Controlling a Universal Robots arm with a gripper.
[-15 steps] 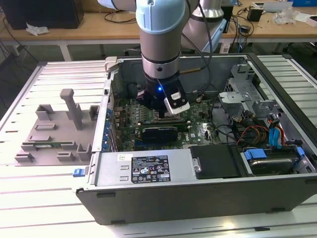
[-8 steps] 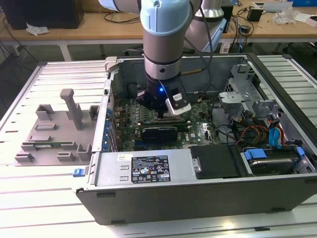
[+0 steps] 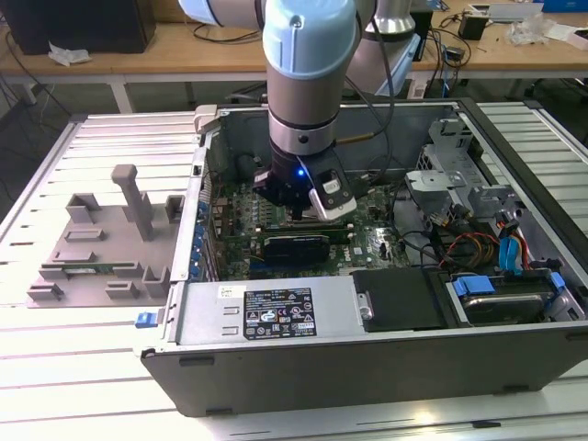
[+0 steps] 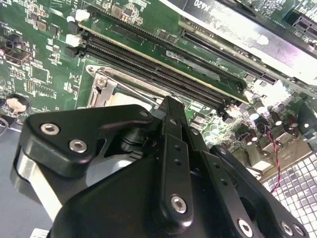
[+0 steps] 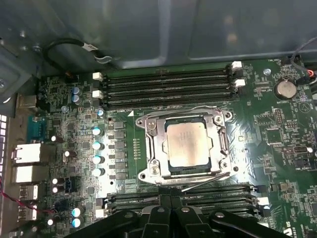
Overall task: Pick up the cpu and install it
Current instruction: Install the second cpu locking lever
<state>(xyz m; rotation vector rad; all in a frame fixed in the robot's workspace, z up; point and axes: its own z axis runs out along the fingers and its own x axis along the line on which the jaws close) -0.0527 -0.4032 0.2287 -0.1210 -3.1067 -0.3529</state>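
While hand (image 5: pixel 171 218) hovers beside socket (image 5: pixel 148 144), cpu (image 5: pixel 189 144) sits inside; grip closed, empty.

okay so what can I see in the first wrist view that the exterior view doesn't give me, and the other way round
First wrist view alone: the cpu lying flat inside the square metal-framed socket, with memory slots along two sides of it.

Exterior view alone: the whole open computer case, the arm reaching down into it, the grey fixture at the exterior view's left, and the slatted table.

Both: the green motherboard inside the case.
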